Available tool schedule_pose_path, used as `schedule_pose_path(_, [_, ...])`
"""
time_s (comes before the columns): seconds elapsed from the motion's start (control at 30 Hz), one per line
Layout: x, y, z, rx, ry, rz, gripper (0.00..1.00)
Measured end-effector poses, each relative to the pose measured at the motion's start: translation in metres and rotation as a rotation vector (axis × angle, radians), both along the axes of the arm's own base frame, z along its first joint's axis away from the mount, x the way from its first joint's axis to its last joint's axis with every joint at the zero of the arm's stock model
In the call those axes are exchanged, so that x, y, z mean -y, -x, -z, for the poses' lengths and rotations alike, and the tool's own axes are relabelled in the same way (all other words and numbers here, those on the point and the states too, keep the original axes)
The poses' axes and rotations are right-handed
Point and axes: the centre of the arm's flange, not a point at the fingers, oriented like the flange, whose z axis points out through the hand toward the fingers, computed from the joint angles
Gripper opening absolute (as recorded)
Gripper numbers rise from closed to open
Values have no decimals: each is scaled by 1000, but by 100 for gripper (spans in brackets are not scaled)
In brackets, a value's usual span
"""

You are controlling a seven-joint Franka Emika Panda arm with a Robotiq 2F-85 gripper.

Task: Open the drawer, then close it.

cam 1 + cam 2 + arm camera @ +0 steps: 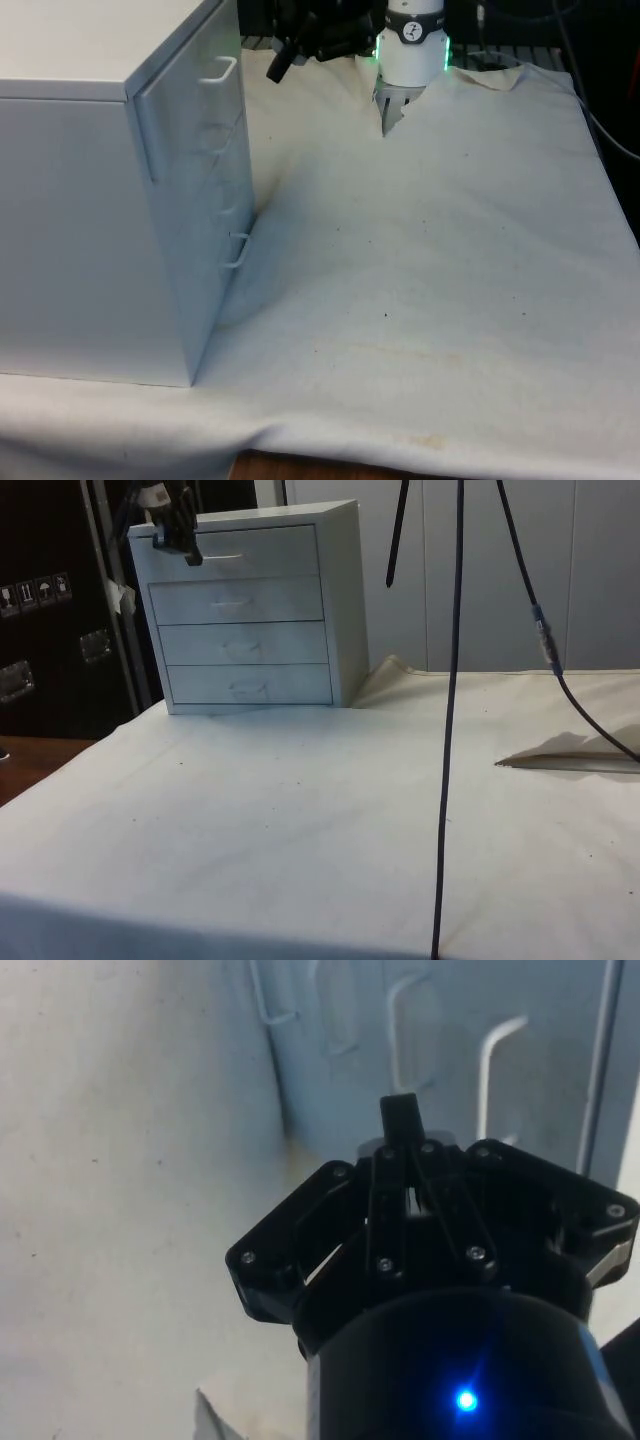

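Observation:
A white chest of drawers with several drawers stands at the front view's left, its front turned towards the front view's right. In the side view the chest faces the camera and the top drawer sticks out slightly. The top drawer carries a thin white handle. My black gripper hangs in front of the top drawer, a little to one side of that handle and apart from it. Its fingers are shut together with nothing between them.
White cloth covers the table in front of the chest. The lower drawers' handles stick out from the front. A black cable hangs down in the side view, and the cloth has a raised fold.

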Motion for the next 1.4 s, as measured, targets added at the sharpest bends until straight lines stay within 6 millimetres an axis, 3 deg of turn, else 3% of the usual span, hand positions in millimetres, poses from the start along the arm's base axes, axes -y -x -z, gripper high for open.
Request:
schedule_pose_path(0.67, [-21,-2,7,36,-145,14,0])
schedule_pose_path(0.97, [-22,-2,7,43,-168,19,0])
schedule_pose_path(1.33, [-22,-2,8,42,-166,19,57])
schedule_pose_path(1.4, [-22,-2,8,42,-166,19,75])
